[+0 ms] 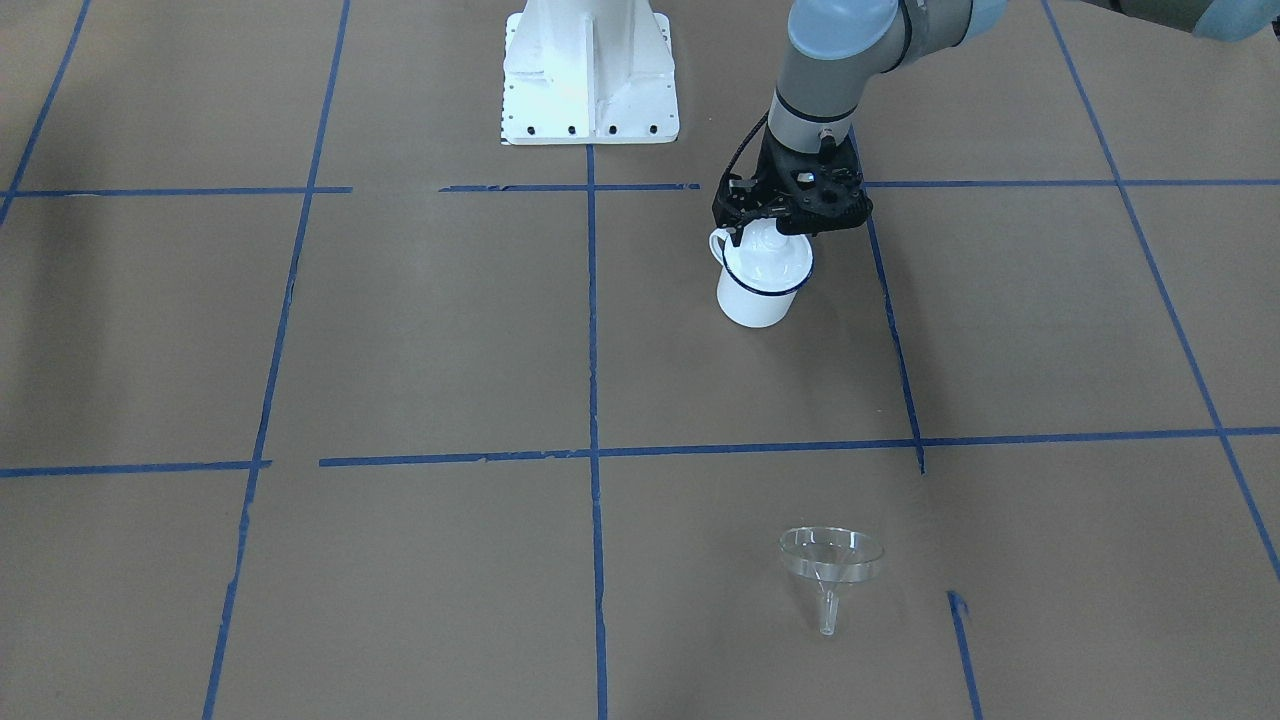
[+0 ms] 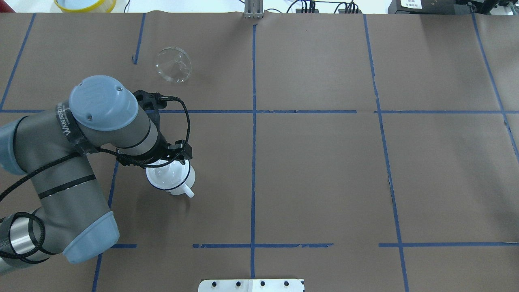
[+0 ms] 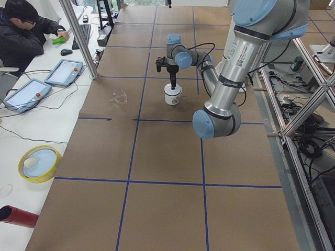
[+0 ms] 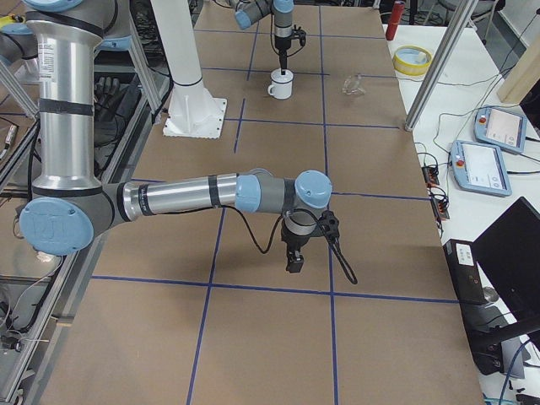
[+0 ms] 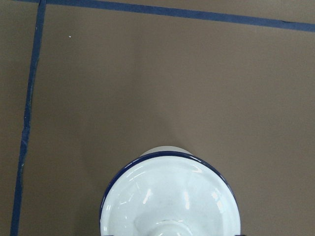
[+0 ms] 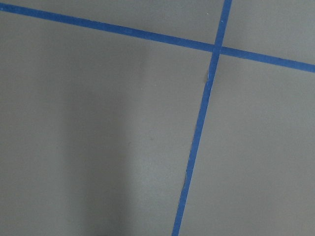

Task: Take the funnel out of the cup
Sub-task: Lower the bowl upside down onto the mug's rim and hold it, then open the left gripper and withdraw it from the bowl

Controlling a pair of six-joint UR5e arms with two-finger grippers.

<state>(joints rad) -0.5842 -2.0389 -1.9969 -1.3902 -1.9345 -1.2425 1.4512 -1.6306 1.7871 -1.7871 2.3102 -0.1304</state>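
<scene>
The clear funnel (image 1: 830, 556) lies alone on the brown table, far from the cup; it also shows in the overhead view (image 2: 173, 65). The white mug with a blue rim (image 1: 755, 296) (image 2: 175, 189) stands upright. A round white lid with a knob (image 1: 765, 250) (image 5: 172, 196) sits in it. My left gripper (image 1: 770, 228) hangs straight over the mug at the knob; it is open and does not grip. My right gripper (image 4: 295, 260) hovers well above bare table far from both; its wrist view shows only tape lines.
The white robot base (image 1: 590, 70) stands behind the mug. A yellow bowl (image 3: 39, 163) and a red cylinder (image 3: 18, 216) sit off the table's far edge, by control tablets (image 3: 64, 71). Blue tape lines grid the table.
</scene>
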